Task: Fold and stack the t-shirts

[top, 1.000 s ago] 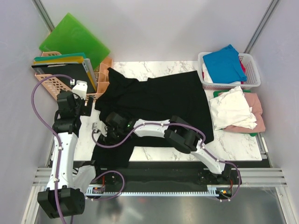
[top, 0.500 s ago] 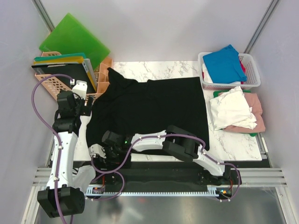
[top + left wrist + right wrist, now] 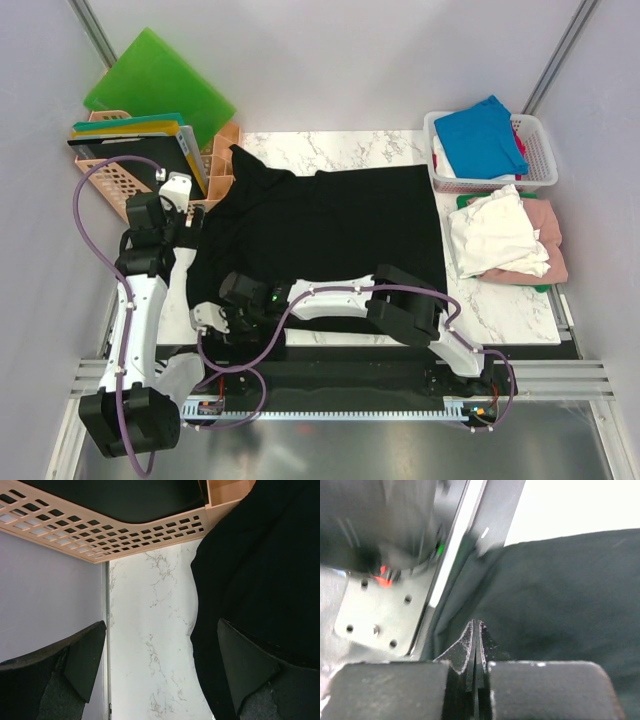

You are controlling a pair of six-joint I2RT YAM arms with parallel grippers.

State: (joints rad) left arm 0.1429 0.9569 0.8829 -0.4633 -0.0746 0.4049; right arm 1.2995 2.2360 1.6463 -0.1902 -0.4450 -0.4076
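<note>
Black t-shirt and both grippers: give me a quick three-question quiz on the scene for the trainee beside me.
1. True or false: the left gripper is shut on the black t-shirt.
2. Where is the blue t-shirt? A) in the white basket; B) on the black t-shirt; C) between the left gripper's fingers.
3. Fill in: the right gripper, at the near left edge of the table, has its jaws ___.
Key: 1 false, it is open; 2 A; 3 shut.
</note>
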